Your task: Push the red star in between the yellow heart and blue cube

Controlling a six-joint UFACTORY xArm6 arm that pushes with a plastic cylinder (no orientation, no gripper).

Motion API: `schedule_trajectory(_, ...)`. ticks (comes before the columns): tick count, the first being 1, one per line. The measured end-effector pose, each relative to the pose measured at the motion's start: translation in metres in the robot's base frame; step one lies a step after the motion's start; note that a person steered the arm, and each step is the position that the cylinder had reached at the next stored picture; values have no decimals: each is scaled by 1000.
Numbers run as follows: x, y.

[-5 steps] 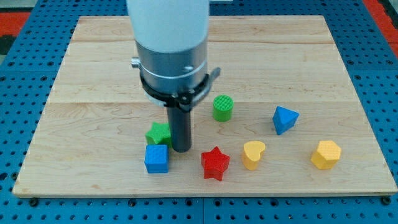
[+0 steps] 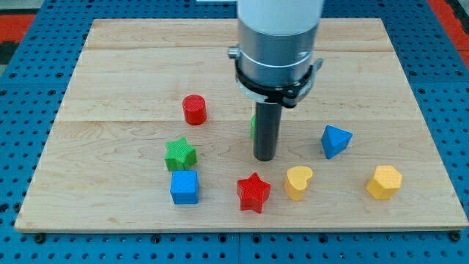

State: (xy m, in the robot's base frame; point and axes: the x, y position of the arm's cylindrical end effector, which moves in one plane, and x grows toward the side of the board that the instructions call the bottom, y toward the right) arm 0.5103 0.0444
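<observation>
Plain rod, my tip (image 2: 264, 158), nothing in hold, just behind red star (image 2: 253, 193), itself between blue cube (image 2: 184, 187) and yellow heart (image 2: 298, 182)

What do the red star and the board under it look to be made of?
Red star: probably 3D-printed plastic, matte, with fine ridged lines on its faces. Board: light wood, seemingly glued planks, with visible grain and seams running across, smooth, low sheen. My tip stands behind the star, apart from it.

The red star (image 2: 253, 192) is seen near the table's bottom edge, between the blue cube (image 2: 184, 187) and the yellow heart (image 2: 298, 182); my tip (image 2: 264, 158) is placed just behind it
</observation>
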Motion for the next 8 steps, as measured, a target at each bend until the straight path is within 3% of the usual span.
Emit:
schedule_trajectory(2, 15, -59)
schedule_trajectory(3, 42, -82)
schedule_trajectory(5, 108, -47)
schedule_trajectory(8, 104, 17)
